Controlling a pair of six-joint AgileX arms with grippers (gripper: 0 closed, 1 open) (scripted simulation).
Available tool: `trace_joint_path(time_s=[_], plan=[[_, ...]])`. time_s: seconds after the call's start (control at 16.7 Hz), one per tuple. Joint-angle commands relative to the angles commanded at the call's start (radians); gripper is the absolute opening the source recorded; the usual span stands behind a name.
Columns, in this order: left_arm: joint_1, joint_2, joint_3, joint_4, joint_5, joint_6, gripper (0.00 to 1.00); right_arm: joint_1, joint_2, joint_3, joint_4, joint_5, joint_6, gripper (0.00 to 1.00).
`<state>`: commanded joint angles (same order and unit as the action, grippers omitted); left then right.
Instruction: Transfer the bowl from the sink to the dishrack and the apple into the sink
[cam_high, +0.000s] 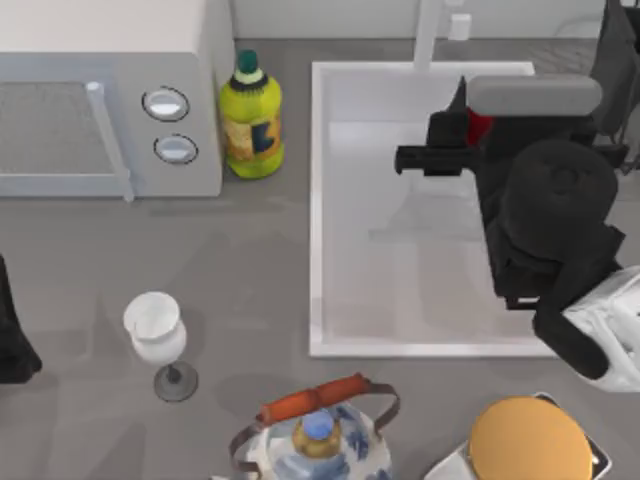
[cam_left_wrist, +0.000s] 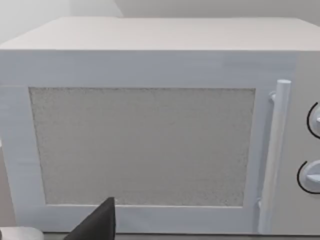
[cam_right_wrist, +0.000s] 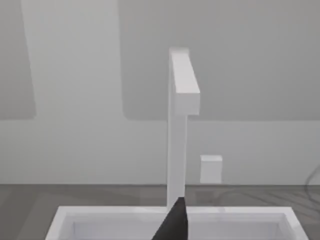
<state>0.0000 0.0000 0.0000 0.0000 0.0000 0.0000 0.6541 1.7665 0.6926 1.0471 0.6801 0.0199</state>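
The white sink (cam_high: 316, 200) fills the table's right half, and its faucet post (cam_high: 428, 30) stands at the back rim. My right gripper (cam_high: 455, 130) hangs over the sink's back right part, shut on the apple (cam_high: 481, 126), of which a small red patch shows under the wrist. In the right wrist view the faucet post (cam_right_wrist: 180, 100) rises straight ahead behind the sink rim (cam_right_wrist: 65, 215). The bowl is out of view. Thin wires at the back right (cam_high: 575, 50) may be the dishrack, mostly covered by my right arm. My left arm (cam_high: 10, 335) is parked at the left edge.
A white microwave (cam_high: 110, 110) stands at the back left, with a yellow-green bottle (cam_high: 250, 120) beside it. At the front are a wine glass (cam_high: 155, 335), a kettle with an orange handle (cam_high: 315, 430) and a flat orange disc (cam_high: 528, 440).
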Motion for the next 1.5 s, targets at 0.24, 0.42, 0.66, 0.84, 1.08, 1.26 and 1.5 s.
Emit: trace_joint_path(time_s=[0.24, 0.42, 0.66, 0.84, 1.08, 1.26, 1.5], plan=[[0.0, 0.0, 0.0, 0.0, 0.0, 0.0, 1.0, 0.002, 0.213, -0.033, 0.26, 0.006, -0.004, 0.0], [0.0, 0.0, 0.0, 0.0, 0.0, 0.0, 1.0, -0.001, 0.357, -0.061, 0.443, 0.007, -0.004, 0.0], [0.0, 0.0, 0.0, 0.0, 0.0, 0.0, 1.0, -0.005, 0.462, -0.083, 0.563, 0.005, -0.004, 0.0], [0.0, 0.0, 0.0, 0.0, 0.0, 0.0, 1.0, -0.005, 0.465, -0.084, 0.566, 0.005, -0.004, 0.0], [0.0, 0.0, 0.0, 0.0, 0.0, 0.0, 1.0, -0.005, 0.465, -0.084, 0.566, 0.005, -0.004, 0.23], [0.0, 0.0, 0.0, 0.0, 0.0, 0.0, 1.0, -0.005, 0.465, -0.084, 0.566, 0.005, -0.004, 0.45], [0.0, 0.0, 0.0, 0.0, 0.0, 0.0, 1.0, -0.005, 0.465, -0.084, 0.566, 0.005, -0.004, 0.75]])
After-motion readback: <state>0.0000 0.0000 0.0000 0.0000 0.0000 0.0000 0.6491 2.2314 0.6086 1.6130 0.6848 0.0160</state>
